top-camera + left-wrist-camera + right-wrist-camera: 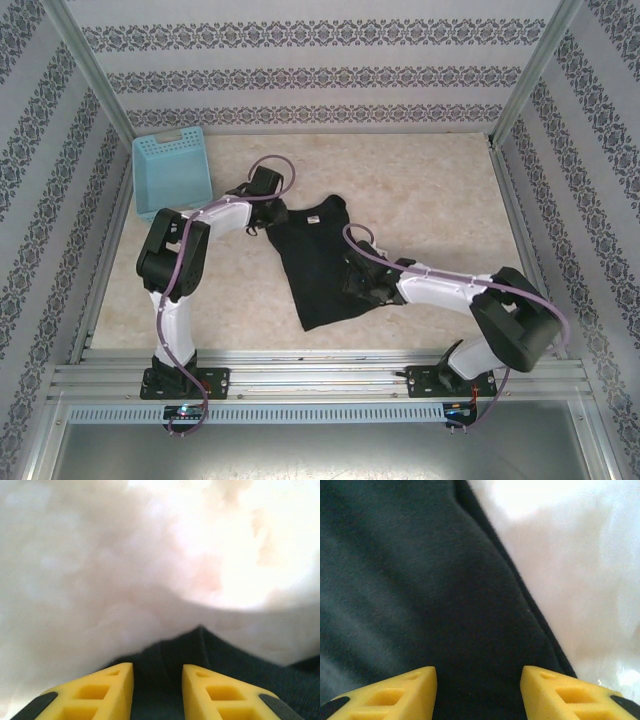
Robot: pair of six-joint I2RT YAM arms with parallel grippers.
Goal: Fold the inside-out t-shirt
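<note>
Covering the floor of the booth is a pale, marbled beige table (430, 190), closed in on its left, far and right sides by walls (300, 70) papered in white with dark ornamental bands, with bare metal posts (95, 80) at the corners and a metal rail (320, 372) along the near edge where both arms are bolted. A light blue plastic basket (170, 172) sits in the far left corner, well apart from the black t-shirt (315, 270), which lies spread out mostly flat near the middle of the table, slanting from the far left toward the near edge. From above, the left gripper (258, 222) sits at the shirt's far left corner and the right gripper (352, 285) over its right side, but dark on dark hides how the fingers stand. The left wrist camera settles that: the left gripper (157, 672) has its yellow fingers apart, a peak of dark t-shirt (200, 652) between and ahead of them, blurred pale table (100, 570) beyond. The right wrist camera shows the right gripper (477, 672) spread wider, hovering over the t-shirt (420, 580), whose hemmed edge runs diagonally against bare table (585, 580).
</note>
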